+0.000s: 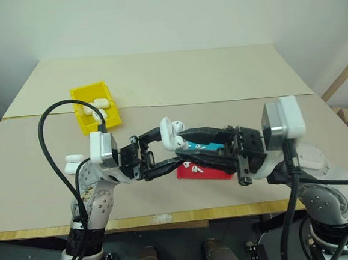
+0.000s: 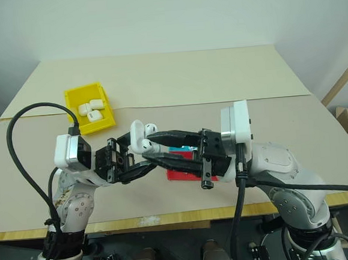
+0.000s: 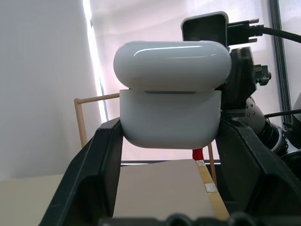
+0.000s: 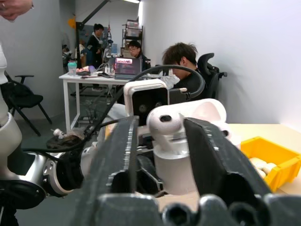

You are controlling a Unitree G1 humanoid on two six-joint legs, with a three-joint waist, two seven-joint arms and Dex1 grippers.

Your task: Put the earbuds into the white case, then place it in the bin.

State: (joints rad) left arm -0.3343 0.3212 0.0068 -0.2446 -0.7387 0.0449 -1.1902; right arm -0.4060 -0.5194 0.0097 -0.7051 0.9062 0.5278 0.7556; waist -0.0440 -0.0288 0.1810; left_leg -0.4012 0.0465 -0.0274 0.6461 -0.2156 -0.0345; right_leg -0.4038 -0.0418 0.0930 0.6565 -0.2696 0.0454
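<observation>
1. The left gripper [image 1: 163,144] is clenching the white case [image 1: 172,134] and holding it up above the table [image 1: 229,71], over the middle of its near edge.
2. The case's lid is standing open, tilted back from the body.
3. The right gripper [image 4: 162,136] is reaching in from the opposite side, its two fingers spread apart on either side of the case's open top, with an earbud [image 4: 164,123] sitting between them at the case's mouth.
4. Just below the grippers, a red-and-blue tray [image 1: 204,170] is lying near the table's front edge, with two more earbuds on its red part.
5. The yellow bin [image 1: 95,106] is sitting toward the table's left side, holding several white cases.
6. Two more white cases [image 1: 74,162] are lying near the left edge.
</observation>
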